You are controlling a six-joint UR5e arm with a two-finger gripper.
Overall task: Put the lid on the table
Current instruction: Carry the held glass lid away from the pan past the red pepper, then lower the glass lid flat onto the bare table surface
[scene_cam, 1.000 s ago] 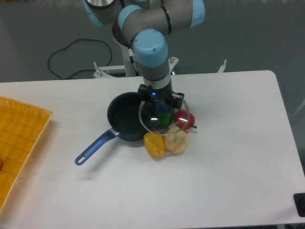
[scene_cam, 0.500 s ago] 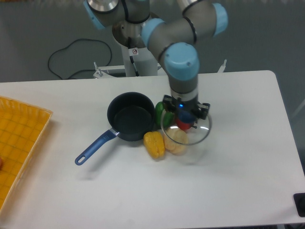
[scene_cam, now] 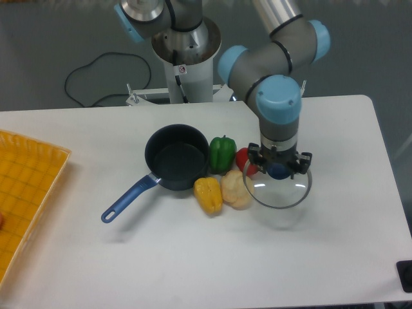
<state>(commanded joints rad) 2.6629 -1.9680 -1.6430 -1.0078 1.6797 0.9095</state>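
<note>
The clear glass lid [scene_cam: 278, 190] with a thin metal rim hangs level a little above the white table [scene_cam: 335, 225], right of the vegetables. My gripper [scene_cam: 279, 168] points straight down and is shut on the lid's dark blue knob. The lid casts a faint shadow on the table just below it. The dark blue saucepan [scene_cam: 175, 156] stands open at the table's middle, its blue handle pointing front left.
A green pepper [scene_cam: 223, 153], a red vegetable [scene_cam: 246, 160], a yellow pepper [scene_cam: 208, 195] and a pale lumpy vegetable [scene_cam: 236, 189] lie between the pan and the lid. A yellow grid tray [scene_cam: 26, 187] sits at the left edge.
My gripper has carried the lid to the right, from over the pan's right rim and the vegetables to a spot right of them.
</note>
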